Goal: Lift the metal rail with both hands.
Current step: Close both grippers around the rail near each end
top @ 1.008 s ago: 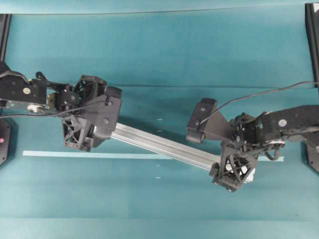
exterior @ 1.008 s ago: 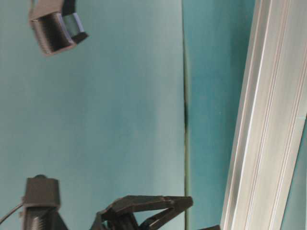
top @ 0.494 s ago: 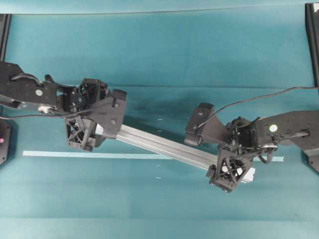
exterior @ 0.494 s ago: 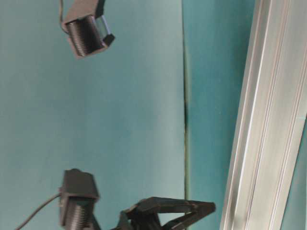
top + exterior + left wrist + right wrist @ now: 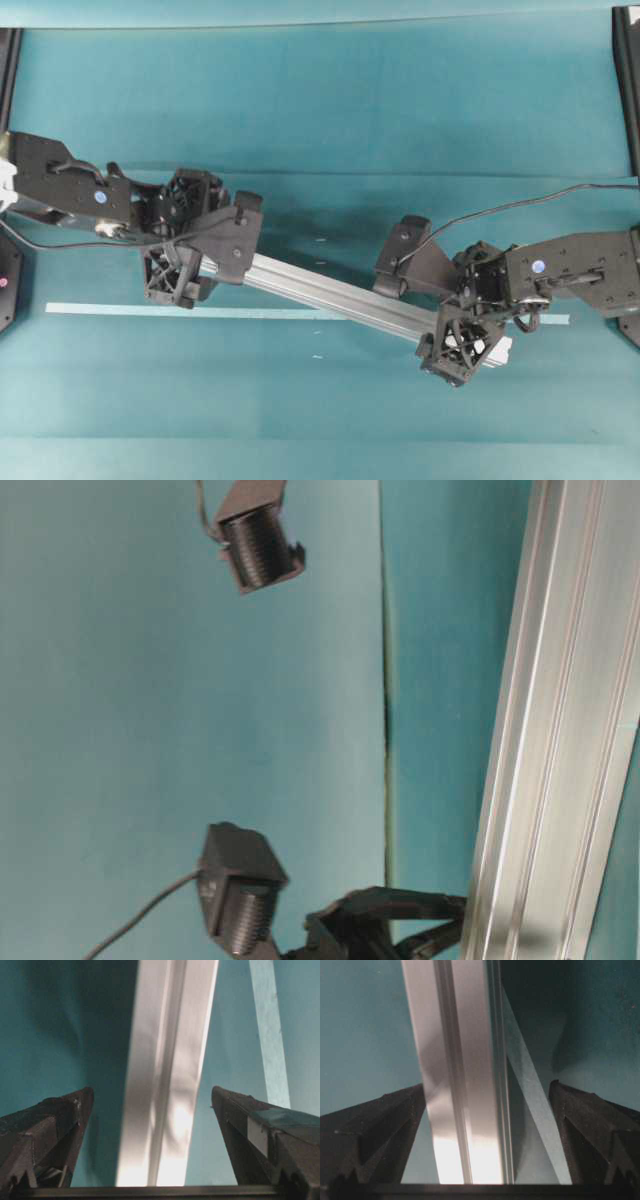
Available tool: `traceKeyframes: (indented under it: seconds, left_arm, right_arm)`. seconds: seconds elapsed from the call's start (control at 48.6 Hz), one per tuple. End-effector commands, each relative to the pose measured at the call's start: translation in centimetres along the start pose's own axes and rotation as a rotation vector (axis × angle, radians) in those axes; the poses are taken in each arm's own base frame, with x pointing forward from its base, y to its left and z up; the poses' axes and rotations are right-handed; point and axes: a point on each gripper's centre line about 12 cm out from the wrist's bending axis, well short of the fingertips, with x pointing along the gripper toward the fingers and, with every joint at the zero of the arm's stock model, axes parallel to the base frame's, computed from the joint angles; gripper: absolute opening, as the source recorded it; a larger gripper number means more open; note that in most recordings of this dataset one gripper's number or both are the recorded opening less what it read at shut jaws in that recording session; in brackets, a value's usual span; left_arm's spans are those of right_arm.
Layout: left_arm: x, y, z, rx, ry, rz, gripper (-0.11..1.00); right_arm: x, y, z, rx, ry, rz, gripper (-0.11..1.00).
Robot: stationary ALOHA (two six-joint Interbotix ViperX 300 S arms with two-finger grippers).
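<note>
The metal rail (image 5: 330,293) lies slantwise on the teal table, its left end higher in the overhead view than its right. My left gripper (image 5: 177,282) stands open over the rail's left end. In the left wrist view the rail (image 5: 167,1085) runs between the two fingers, with teal gaps on both sides of my left gripper (image 5: 151,1092). My right gripper (image 5: 462,346) stands open over the right end. There the rail (image 5: 460,1085) passes between the fingers of my right gripper (image 5: 487,1085), close to the left fingertip (image 5: 412,1097). The rail's left end is hidden under the left gripper.
A thin pale tape strip (image 5: 120,309) runs left to right across the table and passes under the rail; it also shows in the wrist views as a tape strip (image 5: 270,1035) (image 5: 530,1090). Black arm posts (image 5: 627,60) stand at the table's sides. A seam (image 5: 386,710) crosses the table cover.
The left gripper has come down toward the rail's left end, the right gripper toward its right end. Both look smaller from overhead, so lower. The rail has not moved.
</note>
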Motion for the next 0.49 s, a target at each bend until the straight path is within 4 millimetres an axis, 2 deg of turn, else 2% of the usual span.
traceKeyframes:
  seconds: [0.0,0.473]
  left_arm:
    - [0.01,0.13,0.15,0.001,-0.008,0.005,0.98]
    - [0.29,0.1,0.08,0.0,-0.014,0.007,0.97]
  right_arm:
    - [0.37,0.04,-0.02,-0.003,-0.005,0.001,1.0]
    - [1.25,-0.3,-0.43,-0.001,0.001,-0.006,0.99]
